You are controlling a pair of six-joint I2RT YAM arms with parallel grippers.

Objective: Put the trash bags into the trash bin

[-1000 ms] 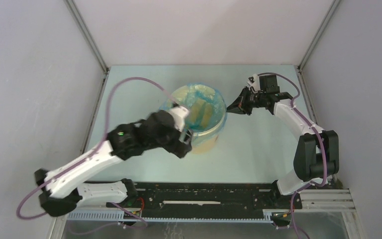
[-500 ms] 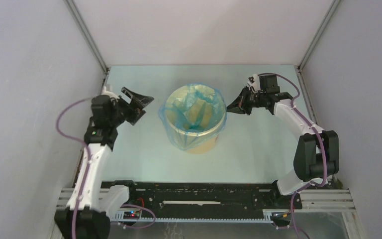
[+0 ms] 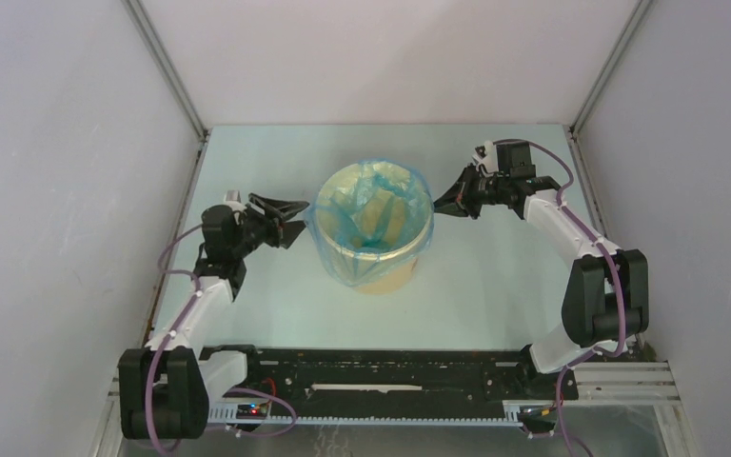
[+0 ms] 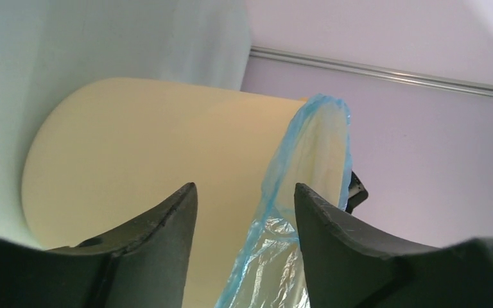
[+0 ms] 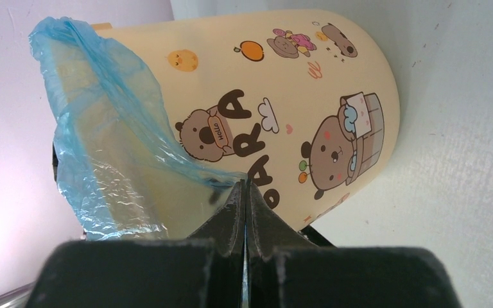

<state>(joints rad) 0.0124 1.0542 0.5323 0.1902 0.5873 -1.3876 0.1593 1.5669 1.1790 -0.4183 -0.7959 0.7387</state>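
Observation:
The pale yellow trash bin (image 3: 382, 271) stands upright mid-table. The light-blue trash bag (image 3: 331, 249) lines it and drapes over its rim. My left gripper (image 3: 295, 217) is open and empty just left of the bin, level with the rim. In the left wrist view the bin wall (image 4: 135, 141) and a hanging fold of the bag (image 4: 298, 173) lie beyond the open fingers (image 4: 167, 231). My right gripper (image 3: 439, 205) is at the bin's right rim. In the right wrist view it (image 5: 245, 186) is shut on the bag's edge (image 5: 103, 141) against the cartoon-printed bin (image 5: 308, 96).
Grey enclosure walls and metal frame posts (image 3: 167, 71) close in the pale table (image 3: 495, 286) on the left, back and right. A black rail (image 3: 381, 376) with the arm bases runs along the near edge.
My left arm has pulled back from over the bin's left rim, swung out left and come down beside the bin, open. The bag's left side hangs over the rim. The right arm has not moved.

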